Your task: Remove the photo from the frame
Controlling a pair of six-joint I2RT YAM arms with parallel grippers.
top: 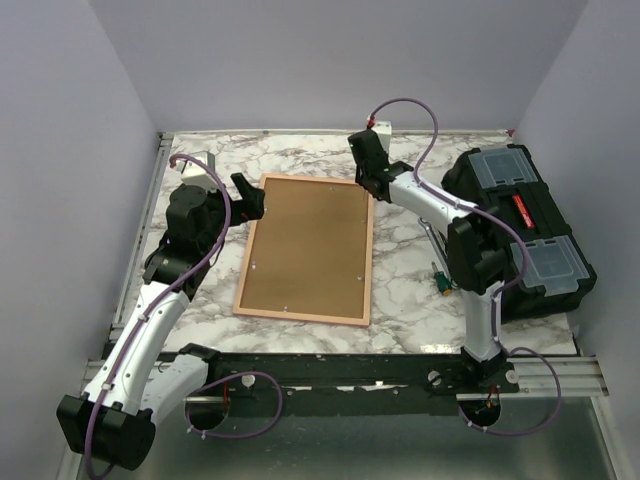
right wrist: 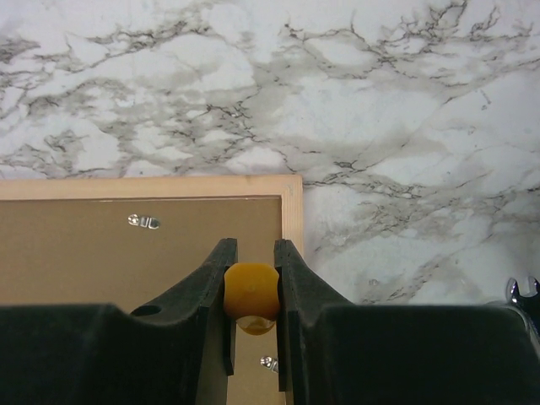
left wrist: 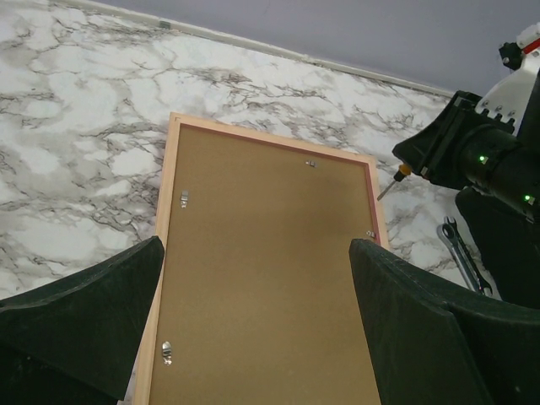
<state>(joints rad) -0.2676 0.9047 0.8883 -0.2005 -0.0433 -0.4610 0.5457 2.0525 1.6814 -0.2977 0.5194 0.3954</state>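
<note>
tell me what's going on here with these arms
The frame lies face down on the marble table, brown backing up. The right gripper is shut on an orange-handled tool over the frame's far right corner. The left gripper hangs open near its far left corner. The photo is out of sight.

The frame [top: 305, 250] shows a matt brown back, like pressed fibreboard, inside a smooth pale pink rim that looks like wood, with small shiny metal clips [left wrist: 184, 199]. The table [top: 400, 290] is smooth, marble-patterned, faintly glossy. The left gripper [left wrist: 255, 270] and right gripper [right wrist: 253, 249] are matt black plastic; the orange handle [right wrist: 251, 291] looks smooth and slightly glossy. The toolbox [top: 520, 235] is black plastic with clear lids, and the wrench [left wrist: 462, 257] is bright metal.
</note>
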